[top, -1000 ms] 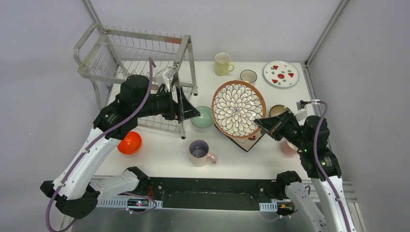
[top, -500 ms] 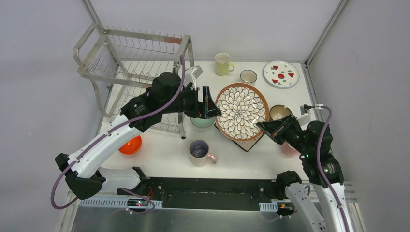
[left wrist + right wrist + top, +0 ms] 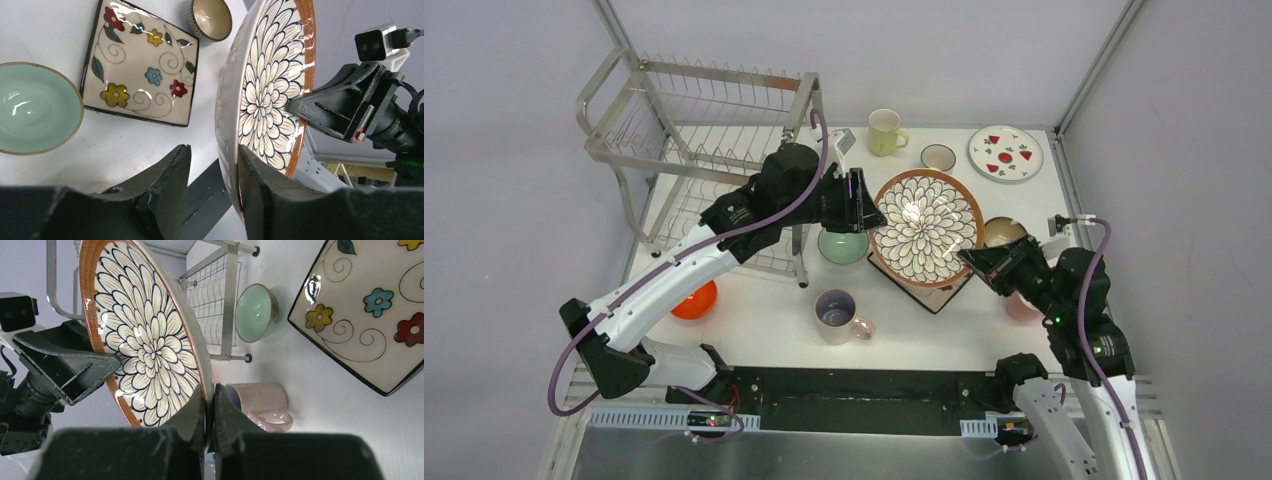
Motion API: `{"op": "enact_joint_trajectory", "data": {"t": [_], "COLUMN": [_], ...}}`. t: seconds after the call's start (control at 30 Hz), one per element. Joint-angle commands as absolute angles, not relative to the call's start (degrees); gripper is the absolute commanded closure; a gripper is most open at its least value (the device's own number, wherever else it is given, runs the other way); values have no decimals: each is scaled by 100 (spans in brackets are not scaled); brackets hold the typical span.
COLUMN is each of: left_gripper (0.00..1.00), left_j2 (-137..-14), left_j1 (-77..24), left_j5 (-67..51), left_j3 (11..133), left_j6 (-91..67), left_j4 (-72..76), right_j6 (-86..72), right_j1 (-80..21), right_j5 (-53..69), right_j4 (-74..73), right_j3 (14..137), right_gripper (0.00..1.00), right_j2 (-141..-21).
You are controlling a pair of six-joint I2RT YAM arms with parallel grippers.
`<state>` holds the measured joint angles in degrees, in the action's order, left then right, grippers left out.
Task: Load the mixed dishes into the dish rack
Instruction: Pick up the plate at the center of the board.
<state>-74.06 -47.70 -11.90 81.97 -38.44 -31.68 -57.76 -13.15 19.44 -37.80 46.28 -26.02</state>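
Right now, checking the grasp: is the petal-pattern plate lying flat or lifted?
Lifted: the petal-pattern plate stands tilted on edge, right gripper shut on its rim, left gripper straddling the opposite rim.

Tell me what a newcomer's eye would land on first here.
The big petal-pattern plate, held tilted on edge above mid-table, dominates. The right gripper is shut on one rim while the left gripper straddles the opposite rim, one finger not yet touching. The silver dish rack stands at the far left.

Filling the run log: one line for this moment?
phase: plate handover | right gripper: shut on plate rim, plate tilted | left gripper: open, straddling opposite rim
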Motion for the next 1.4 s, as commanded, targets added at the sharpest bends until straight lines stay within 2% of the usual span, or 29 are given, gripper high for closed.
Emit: {"op": "enact_joint_trajectory", "data": {"t": [0.0,0.2,0.27,0.37,0.43,0.67,0.9,1.0,1.37], "left_gripper": [61,67,76,97,100,100,100,100,100], "left_j2": [-7568,-7691,-7739,-7743,-7709,-7452,-7305,-7269,-7675], "left_j1": [-4860,-4916,-4936,-4945,-4948,-4948,-4939,-4939,-4939], "left_j5": [-980,-944,-954,-792,-614,-122,319,624,1054], "left_j3": [8458,8236,8210,8209,8201,8233,8423,8571,9875], "left_j6": [-3905,-4153,-4191,-4137,-4021,-3722,-3309,-3119,-2349], "left_j4": [-2779,-2505,-2448,-2430,-2447,-2439,-2408,-2396,-2294], "right_j6": [-5898,-5734,-5722,-5693,-5639,-5524,-5375,-5458,-5471], "right_j1": [-1322,-1328,-1327,-1328,-1324,-1326,-1327,-1325,-1327], "right_j5": [2088,2004,1962,1981,2015,1894,1816,1804,1736], "right_j4": [-2815,-2907,-2918,-2927,-2955,-3277,-3608,-3624,-3994], "right_j3": [4878,4723,4644,4566,4534,4541,4569,4509,4405], "right_gripper": [100,100,100,100,100,60,31,2,0], "right_j2": [-2629,-2584,-2553,-2555,-2558,-2373,-2294,-2190,-2158]}}
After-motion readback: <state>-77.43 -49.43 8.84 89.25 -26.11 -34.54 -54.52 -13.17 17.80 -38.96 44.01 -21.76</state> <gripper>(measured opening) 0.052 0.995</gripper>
